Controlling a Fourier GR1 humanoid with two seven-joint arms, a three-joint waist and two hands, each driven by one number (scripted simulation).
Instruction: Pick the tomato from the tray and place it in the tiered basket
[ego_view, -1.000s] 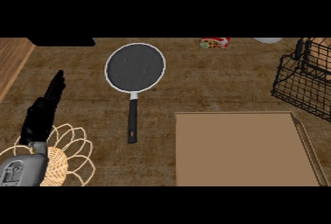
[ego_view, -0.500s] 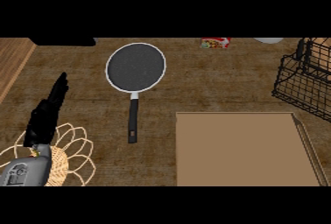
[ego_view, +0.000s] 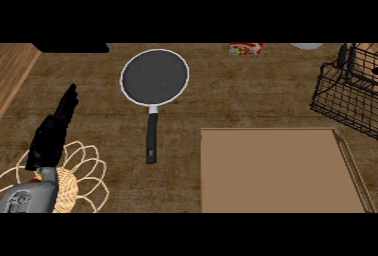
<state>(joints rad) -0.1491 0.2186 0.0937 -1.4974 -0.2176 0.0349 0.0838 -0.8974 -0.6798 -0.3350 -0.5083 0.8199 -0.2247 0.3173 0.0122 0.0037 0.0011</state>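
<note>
At the near left edge, the left robot hand (ego_view: 53, 131) has drifted slightly inward and downward over the last second, fingers straight and pressed together above a wicker trivet (ego_view: 77, 180); the right robot hand shows only as a dark tip at the right edge, by the basket. The brown tray (ego_view: 277, 170) lies bare, with no tomato visible. Beyond, the frying pan (ego_view: 153, 77) and black wire tiered basket (ego_view: 345, 95) are unmoved, and the tomato looks already picked.

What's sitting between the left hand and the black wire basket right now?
In the head view, the frying pan and the brown tray lie between the left hand and the black wire basket; otherwise bare counter.
</note>
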